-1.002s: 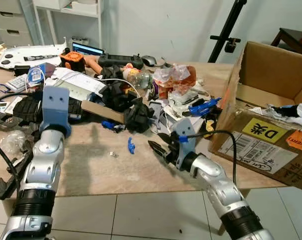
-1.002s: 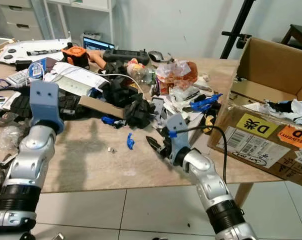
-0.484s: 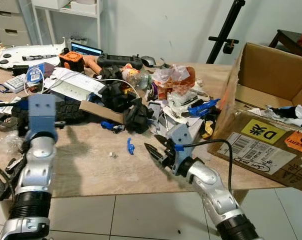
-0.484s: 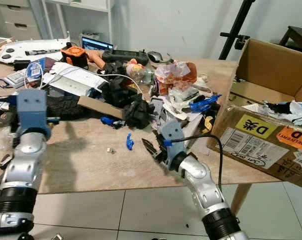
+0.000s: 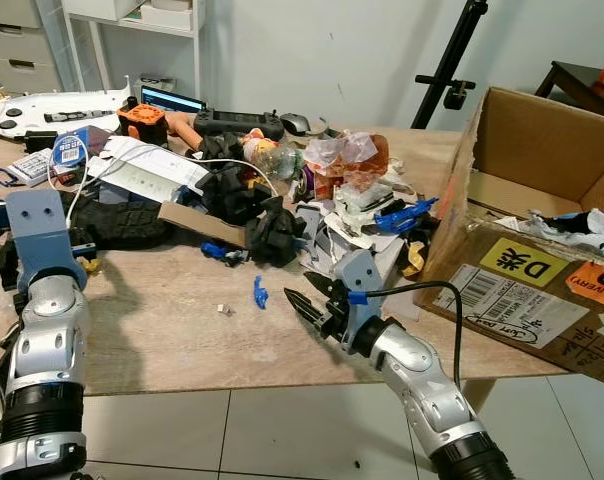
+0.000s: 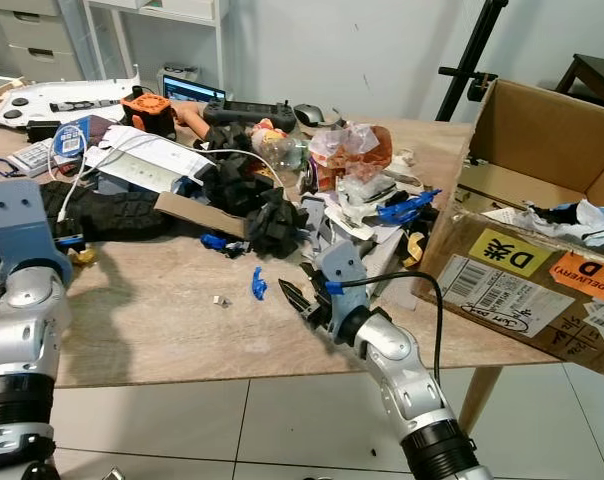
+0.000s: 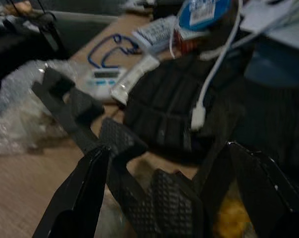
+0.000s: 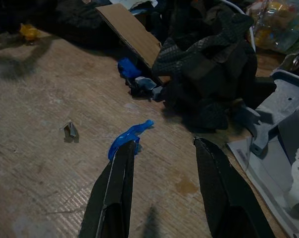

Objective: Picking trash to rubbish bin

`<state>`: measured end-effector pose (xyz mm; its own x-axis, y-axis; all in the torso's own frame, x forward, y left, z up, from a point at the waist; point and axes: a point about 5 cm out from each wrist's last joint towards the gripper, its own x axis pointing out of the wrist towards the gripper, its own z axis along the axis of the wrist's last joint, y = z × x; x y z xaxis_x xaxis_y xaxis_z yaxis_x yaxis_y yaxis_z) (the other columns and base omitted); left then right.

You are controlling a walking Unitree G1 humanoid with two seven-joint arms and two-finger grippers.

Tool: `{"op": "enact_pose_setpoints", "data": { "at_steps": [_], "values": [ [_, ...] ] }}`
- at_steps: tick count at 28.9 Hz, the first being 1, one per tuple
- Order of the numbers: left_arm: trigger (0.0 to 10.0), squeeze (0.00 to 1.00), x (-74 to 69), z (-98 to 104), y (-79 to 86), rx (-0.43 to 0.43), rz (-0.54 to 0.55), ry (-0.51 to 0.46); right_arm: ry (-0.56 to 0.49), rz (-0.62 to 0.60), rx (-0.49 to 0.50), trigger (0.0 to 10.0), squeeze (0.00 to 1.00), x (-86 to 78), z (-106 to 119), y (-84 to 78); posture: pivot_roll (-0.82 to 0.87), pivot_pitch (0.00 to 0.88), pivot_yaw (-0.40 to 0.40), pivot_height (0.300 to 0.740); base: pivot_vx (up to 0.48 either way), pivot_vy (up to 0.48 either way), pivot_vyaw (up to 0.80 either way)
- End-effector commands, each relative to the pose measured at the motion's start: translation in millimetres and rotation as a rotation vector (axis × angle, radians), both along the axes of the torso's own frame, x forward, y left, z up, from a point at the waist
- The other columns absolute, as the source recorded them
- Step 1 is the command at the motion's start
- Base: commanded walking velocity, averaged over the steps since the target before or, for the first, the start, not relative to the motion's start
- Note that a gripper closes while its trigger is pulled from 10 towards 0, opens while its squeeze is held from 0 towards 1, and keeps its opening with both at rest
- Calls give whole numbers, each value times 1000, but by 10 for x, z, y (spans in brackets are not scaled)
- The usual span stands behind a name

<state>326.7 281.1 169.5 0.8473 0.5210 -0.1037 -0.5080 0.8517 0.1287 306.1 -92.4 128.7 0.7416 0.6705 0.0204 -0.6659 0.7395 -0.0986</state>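
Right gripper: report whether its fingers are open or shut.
Open. The right gripper has a clear gap between its two black fingers, with bare table visible through it; the blue scrap lies at one fingertip, ungrasped.

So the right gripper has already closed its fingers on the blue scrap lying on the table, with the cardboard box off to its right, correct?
Not quite. The right gripper is open and holds nothing; the blue scrap lies free on the table by one finger's tip, as the right wrist view shows. The cardboard box is indeed to its right.
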Motion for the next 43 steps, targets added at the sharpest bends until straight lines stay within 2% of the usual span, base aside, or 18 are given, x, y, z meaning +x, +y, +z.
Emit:
{"op": "enact_pose_setpoints", "data": {
  "at_steps": [1, 5, 6, 7, 8, 15, 19, 22, 24, 25, 26, 28, 29, 31, 35, 39, 41, 43],
  "values": [
    [10000, 0, -31, -190, -37, -49, -6, 87, 8, -6, -18, 10000, 0, -24, -40, -41, -9, 111, -104, 740, 0, 0, 0],
    [10000, 0, -16, -311, -176, -92, -87, 157, 8, -7, -25, 10000, 0, -27, -44, -59, -12, 115, -101, 740, 0, 0, 0],
    [4745, 0, -10, -358, -236, -110, -126, 186, 9, -8, -27, 10000, 0, -28, -48, -68, -12, 115, -101, 740, 0, 0, 0],
    [4745, 0, -10, -358, -236, -110, -126, 186, 9, -8, -27, 10000, 0, -28, -48, -68, -12, 115, -101, 740, 0, 0, 0],
    [0, 0, -5, -393, -289, -119, -166, 208, 10, -10, -30, 10000, 0, -27, -51, -76, -13, 115, -98, 740, 0, 0, 0],
    [0, 0, 24, -365, -406, -131, -248, 185, 5, -36, -38, 10000, 0, -1, -42, -124, -19, 123, -94, 740, 0, 0, 0],
    [0, 0, 83, -103, -370, -101, -239, 18, 3, -47, -38, 10000, 0, 13, -32, -157, -17, 125, -103, 740, 0, 0, 0],
    [0, 0, 99, 13, -389, -119, -272, -43, -1, -53, -35, 10000, 0, 30, -18, -176, -14, 123, -107, 740, 0, 0, 0],
    [0, 0, 106, 67, -433, -133, -322, -73, -7, -59, -34, 10000, 0, 43, -3, -185, -13, 120, -107, 740, 0, 0, 0],
    [0, 0, 110, 174, -518, -168, -411, -139, -20, -70, -37, 10000, 0, 68, 24, -199, -13, 120, -107, 740, 0, 0, 0],
    [0, 0, 110, 174, -518, -168, -411, -139, -20, -70, -37, 10000, 0, 68, 24, -199, -13, 120, -107, 740, 0, 0, 0],
    [0, 0, 104, 312, -630, -213, -518, -222, -44, -72, -58, 10000, 0, 97, 63, -210, -7, 118, -106, 740, 0, 0, 0],
    [0, 0, 104, 312, -630, -213, -518, -222, -44, -72, -58, 10000, 0, 97, 63, -210, -7, 118, -106, 740, 0, 0, 0],
    [0, 0, 92, 503, -742, -218, -615, -336, -72, -86, -48, 10000, 0, 138, 148, -215, -7, 116, -105, 740, 0, 0, 0],
    [0, 0, 93, 596, -772, -227, -632, -401, -88, -95, -37, 10000, 0, 156, 197, -218, -12, 112, -104, 740, 0, 0, 0],
    [0, 0, 94, 788, -880, -286, -704, -549, -132, -121, 19, 10000, 0, 198, 352, -222, -16, 112, -108, 740, 0, 0, 0],
    [0, 0, 87, 813, -905, -297, -726, -575, -141, -125, 34, 10000, 0, 206, 386, -218, -16, 112, -108, 740, 0, 0, 0],
    [0, 0, 62, 879, -976, -323, -795, -632, -168, -138, 108, 10000, 0, 227, 495, -204, -16, 109, -99, 740, 0, 0, 0]
  ]
}}
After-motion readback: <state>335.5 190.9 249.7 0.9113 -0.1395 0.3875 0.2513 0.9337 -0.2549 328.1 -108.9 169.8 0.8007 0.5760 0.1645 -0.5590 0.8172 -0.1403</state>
